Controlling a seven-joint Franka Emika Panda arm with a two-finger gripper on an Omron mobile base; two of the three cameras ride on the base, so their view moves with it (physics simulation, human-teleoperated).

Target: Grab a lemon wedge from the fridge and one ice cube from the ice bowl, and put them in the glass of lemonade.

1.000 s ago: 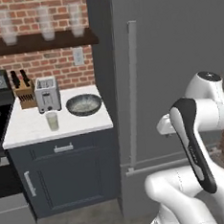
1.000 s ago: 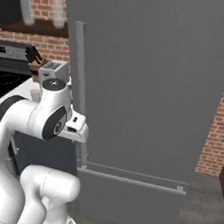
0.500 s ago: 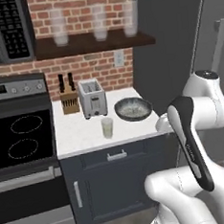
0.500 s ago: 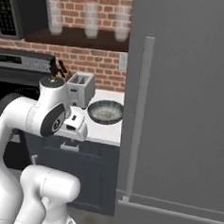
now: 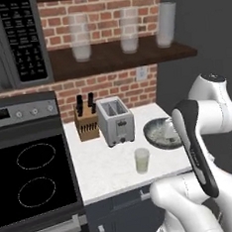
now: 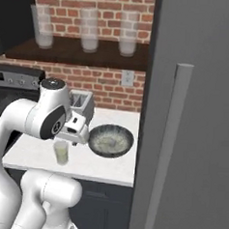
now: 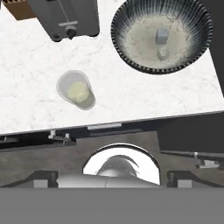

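White marble counter (image 7: 30,65): ribbed round ice bowl (image 7: 127,43), clear glass of lemonade (image 7: 76,92).

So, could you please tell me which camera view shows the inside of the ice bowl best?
The hand view: it looks straight down into the wide dark grey bowl with the pale speckled inside, showing two ice cubes. Both base views show it obliquely; in the left one the arm overlaps it.

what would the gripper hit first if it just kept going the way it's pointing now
Probably the front edge of the white counter, by the hand view's centre. The gripper looks down there, between the glass of lemonade and the ice bowl. Depth is unclear.
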